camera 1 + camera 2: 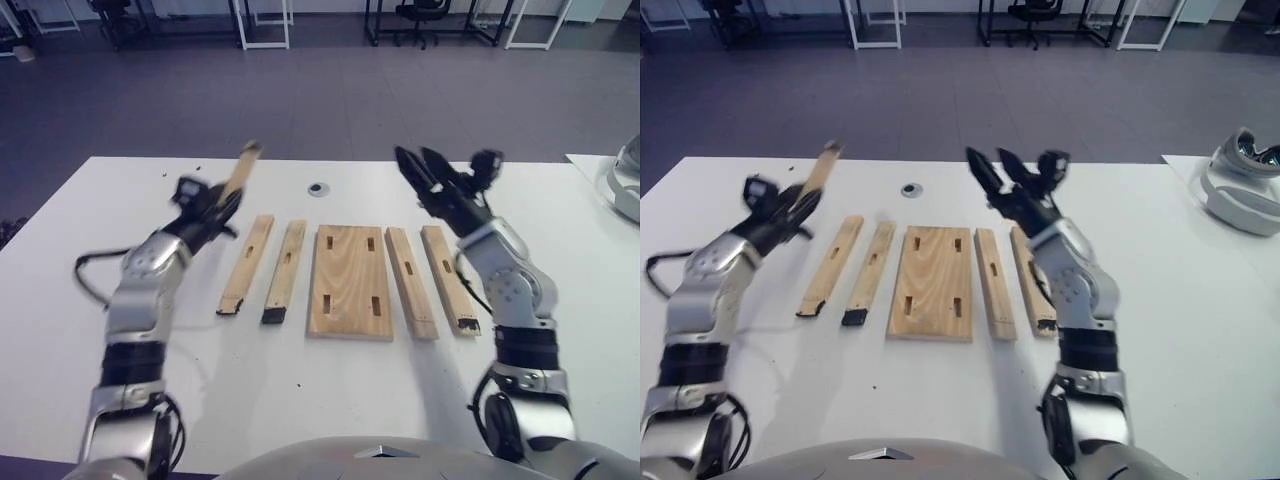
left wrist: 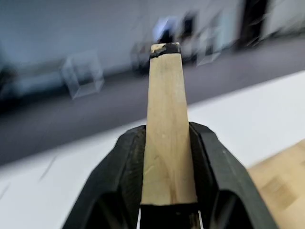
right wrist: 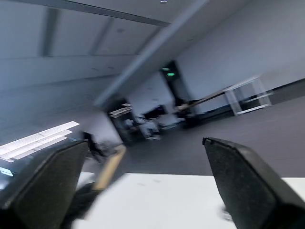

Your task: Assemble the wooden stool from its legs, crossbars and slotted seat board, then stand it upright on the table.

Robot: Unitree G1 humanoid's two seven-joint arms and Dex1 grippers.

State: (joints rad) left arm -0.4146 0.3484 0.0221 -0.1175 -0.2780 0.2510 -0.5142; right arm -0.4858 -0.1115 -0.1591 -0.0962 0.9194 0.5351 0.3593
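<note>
A narrow wooden bar (image 1: 243,170), likely a crossbar, tilts above the white table (image 1: 560,300), clamped near its lower end by the left gripper (image 1: 230,198). Light and rigid, it should handle best gripped mid-length. The slotted seat board (image 1: 350,282) lies flat between four slotted legs (image 1: 285,270). The right gripper (image 1: 413,157) hovers wide open, empty.

A pale rectangular wooden seat board with four slots (image 1: 932,283) lies flat on the white desk (image 1: 1180,300), between a left pair of slotted wooden strips (image 1: 870,272) and a right pair of strips (image 1: 994,283). The left gripper (image 1: 803,203) clamps a slim wooden stick (image 1: 822,166) tilted upward. The right gripper (image 1: 986,155) hangs in the air, spread wide.
</note>
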